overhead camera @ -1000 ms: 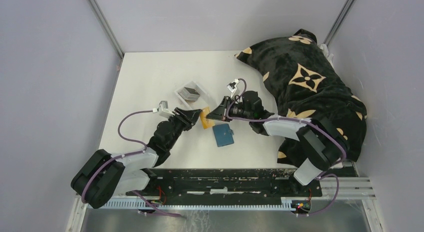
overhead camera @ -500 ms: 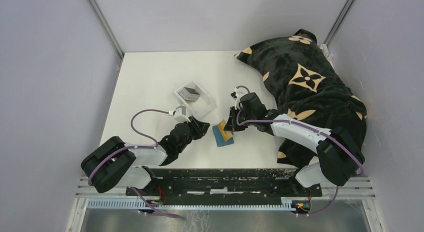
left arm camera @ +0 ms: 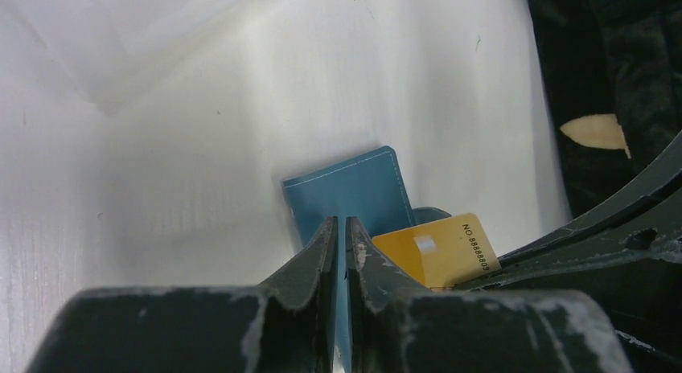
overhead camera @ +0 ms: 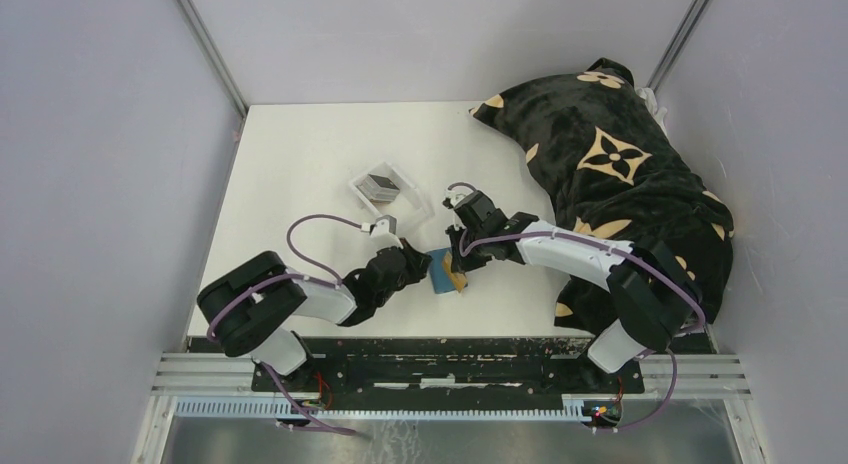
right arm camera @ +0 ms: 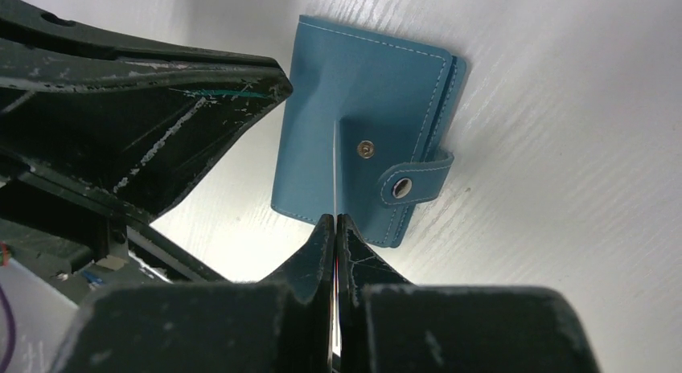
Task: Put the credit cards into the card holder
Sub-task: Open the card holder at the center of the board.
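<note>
The teal card holder (overhead camera: pixel 438 276) lies closed on the white table, its snap tab (right arm camera: pixel 410 184) undone. My right gripper (overhead camera: pixel 457 256) is shut on a gold credit card (left arm camera: pixel 438 248) and holds it edge-down on the holder's cover (right arm camera: pixel 354 92); the card shows as a thin line (right arm camera: pixel 334 168) in the right wrist view. My left gripper (overhead camera: pixel 418 265) is shut, its tips (left arm camera: pixel 339 222) at the holder's left edge (left arm camera: pixel 354 188). Teal shows through the slit between them. More dark grey cards (overhead camera: pixel 380 184) sit in the clear tray.
A clear plastic tray (overhead camera: pixel 412 214) stands just behind the left gripper. A black blanket with tan flower marks (overhead camera: pixel 610 154) covers the table's right side, under the right arm. Grey walls close in the table on three sides.
My right gripper carried the gold card from left of the holder onto its cover. My left gripper moved right and back to the holder's left edge.
</note>
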`<state>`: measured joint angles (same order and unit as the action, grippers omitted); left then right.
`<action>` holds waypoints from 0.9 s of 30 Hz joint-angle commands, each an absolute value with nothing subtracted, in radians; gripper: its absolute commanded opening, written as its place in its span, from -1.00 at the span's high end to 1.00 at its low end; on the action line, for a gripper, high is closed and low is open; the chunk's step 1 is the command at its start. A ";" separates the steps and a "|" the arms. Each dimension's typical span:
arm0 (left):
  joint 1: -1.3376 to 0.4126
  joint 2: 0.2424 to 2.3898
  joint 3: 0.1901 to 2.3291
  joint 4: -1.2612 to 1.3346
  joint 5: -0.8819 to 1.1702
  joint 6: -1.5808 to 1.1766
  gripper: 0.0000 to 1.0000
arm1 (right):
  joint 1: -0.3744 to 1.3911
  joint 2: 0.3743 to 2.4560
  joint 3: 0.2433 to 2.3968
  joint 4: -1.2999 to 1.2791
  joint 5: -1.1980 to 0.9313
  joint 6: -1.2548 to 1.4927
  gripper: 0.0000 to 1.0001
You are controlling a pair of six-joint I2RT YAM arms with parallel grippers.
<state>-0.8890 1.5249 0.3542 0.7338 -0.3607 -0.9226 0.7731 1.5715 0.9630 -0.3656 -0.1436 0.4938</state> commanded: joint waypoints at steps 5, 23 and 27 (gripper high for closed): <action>-0.908 1.599 0.411 0.755 -0.399 -0.862 0.79 | 0.789 1.613 1.029 -0.397 0.015 0.451 0.98; -0.911 1.658 0.436 0.717 -0.416 -0.861 0.80 | 0.747 1.569 1.000 -0.373 0.111 0.427 0.98; -0.911 1.670 0.443 0.699 -0.429 -0.865 0.81 | 0.732 1.555 1.006 -0.375 0.107 0.409 0.98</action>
